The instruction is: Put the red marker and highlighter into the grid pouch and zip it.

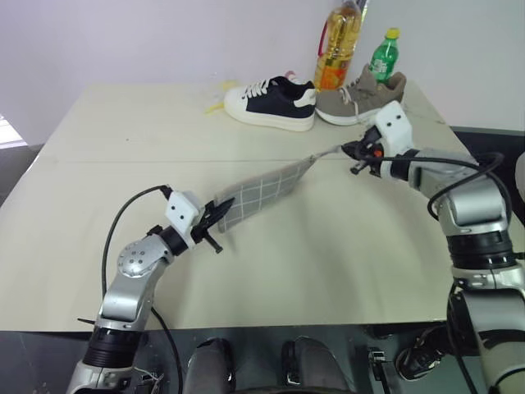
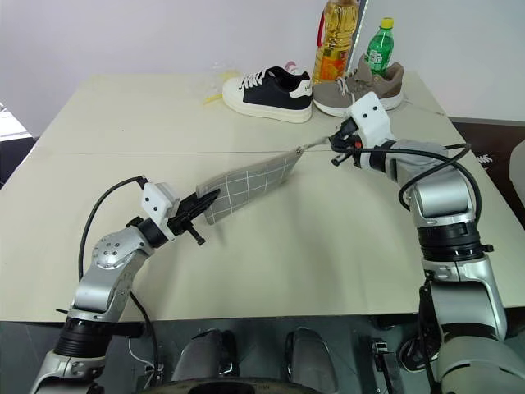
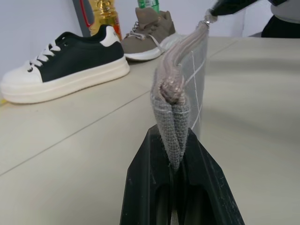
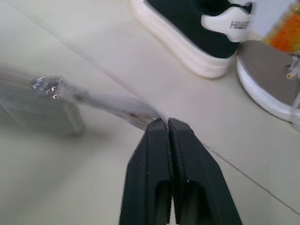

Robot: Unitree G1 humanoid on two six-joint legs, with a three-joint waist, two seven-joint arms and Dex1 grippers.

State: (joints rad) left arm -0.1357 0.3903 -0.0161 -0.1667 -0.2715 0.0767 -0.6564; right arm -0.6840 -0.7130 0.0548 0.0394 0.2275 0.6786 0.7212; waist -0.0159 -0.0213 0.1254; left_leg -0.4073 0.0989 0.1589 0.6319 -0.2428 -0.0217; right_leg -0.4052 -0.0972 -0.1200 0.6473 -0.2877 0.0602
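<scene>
The grid pouch [image 1: 258, 190], grey with white grid lines, hangs stretched above the table between my two grippers. My left gripper [image 1: 220, 210] is shut on its near left end; the left wrist view shows the fabric [image 3: 180, 117] pinched between the black fingers [image 3: 150, 178]. My right gripper [image 1: 349, 150] is shut on the zip pull tab [image 4: 117, 105] at the far right end, and the cord runs taut from the fingertips. The red marker and the highlighter are hidden or out of view.
A black-and-white sneaker [image 1: 271, 103] and a grey-brown sneaker [image 1: 361, 97] stand at the back of the beige table [image 1: 328, 263]. An oil bottle [image 1: 338, 45] and a green bottle [image 1: 383, 56] stand behind them. The right table edge is close to my right arm.
</scene>
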